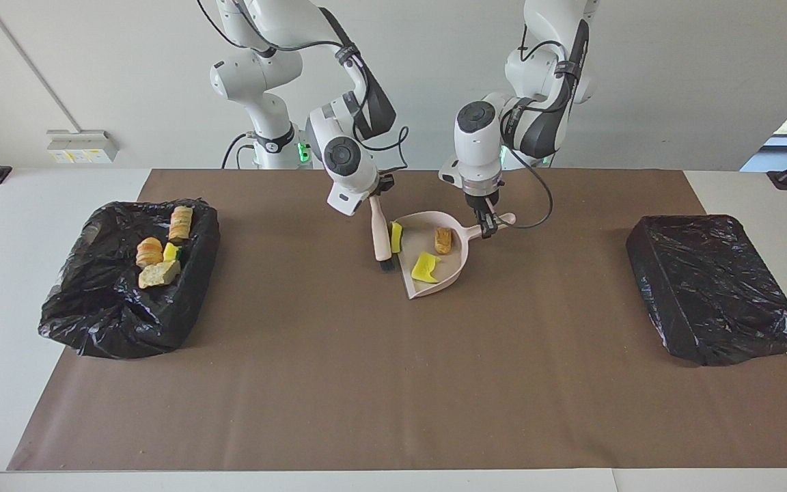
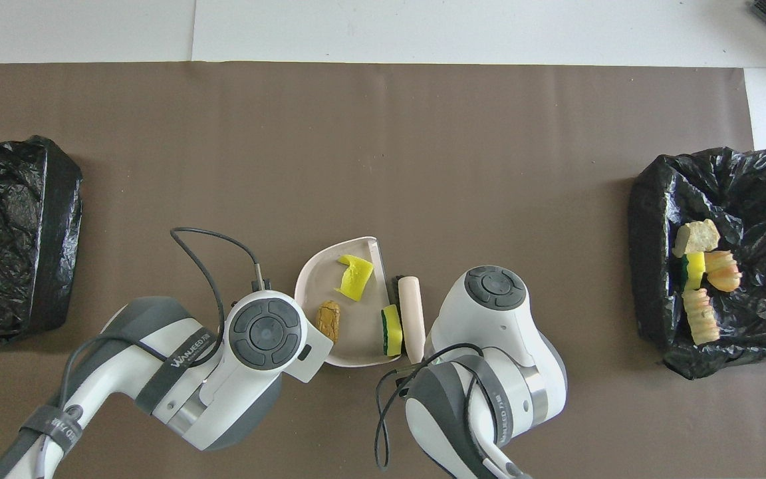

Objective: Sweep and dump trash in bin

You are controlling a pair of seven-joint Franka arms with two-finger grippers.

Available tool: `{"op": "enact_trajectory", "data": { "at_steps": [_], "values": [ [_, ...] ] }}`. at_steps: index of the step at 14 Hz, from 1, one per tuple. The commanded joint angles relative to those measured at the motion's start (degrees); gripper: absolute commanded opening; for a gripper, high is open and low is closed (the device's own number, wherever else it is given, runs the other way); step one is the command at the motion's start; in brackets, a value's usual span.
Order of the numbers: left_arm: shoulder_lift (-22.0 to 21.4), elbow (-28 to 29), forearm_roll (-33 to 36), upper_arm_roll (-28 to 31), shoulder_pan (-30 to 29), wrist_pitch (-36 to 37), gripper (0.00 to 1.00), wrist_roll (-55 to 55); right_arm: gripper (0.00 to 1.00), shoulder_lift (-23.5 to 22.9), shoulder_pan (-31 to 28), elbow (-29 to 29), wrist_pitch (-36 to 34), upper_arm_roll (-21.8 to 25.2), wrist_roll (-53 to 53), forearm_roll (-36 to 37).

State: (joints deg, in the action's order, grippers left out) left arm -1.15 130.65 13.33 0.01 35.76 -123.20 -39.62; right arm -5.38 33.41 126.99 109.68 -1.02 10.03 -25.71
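Note:
My left gripper [image 1: 488, 224] is shut on the handle of the pale pink dustpan [image 1: 419, 236], which lies low on the brown mat near the robots. In the pan are a bright yellow chunk [image 1: 425, 266], a tan-brown chunk [image 1: 443, 240] and a yellow sponge with green backing [image 1: 396, 237] at its open edge. My right gripper [image 1: 378, 193] is shut on the brush [image 1: 381, 236], whose bristles stand against that sponge. The overhead view shows the pan [image 2: 356, 326], the brush [image 2: 412, 313] and the sponge [image 2: 391, 329]; both grippers are hidden under the arms there.
A black-bagged bin [image 1: 127, 321] at the right arm's end of the table holds toy bread and pastry pieces and a yellow-green sponge; it also shows in the overhead view [image 2: 755, 193]. A second black-bagged bin [image 1: 714, 287] stands at the left arm's end.

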Motion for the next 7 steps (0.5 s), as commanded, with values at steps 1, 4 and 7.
{"op": "enact_trajectory", "data": {
  "at_steps": [1,4,7],
  "values": [
    [0.0,0.66,-0.06,0.78,0.28,-1.08,0.0,-0.02,0.0,-0.95,1.2,-3.85,-2.78,-0.21,3.14,0.38],
    [0.18,0.84,-0.14,0.78,-1.47,-1.43,0.0,-0.9,0.0,-1.04,1.65,-9.73,-12.01,0.05,6.5,7.69],
    [0.97,0.84,-1.02,0.69,-3.93,-3.53,0.0,-3.18,0.0,-0.77,2.26,-13.87,-17.12,-0.21,8.77,16.71]
  ]
}}
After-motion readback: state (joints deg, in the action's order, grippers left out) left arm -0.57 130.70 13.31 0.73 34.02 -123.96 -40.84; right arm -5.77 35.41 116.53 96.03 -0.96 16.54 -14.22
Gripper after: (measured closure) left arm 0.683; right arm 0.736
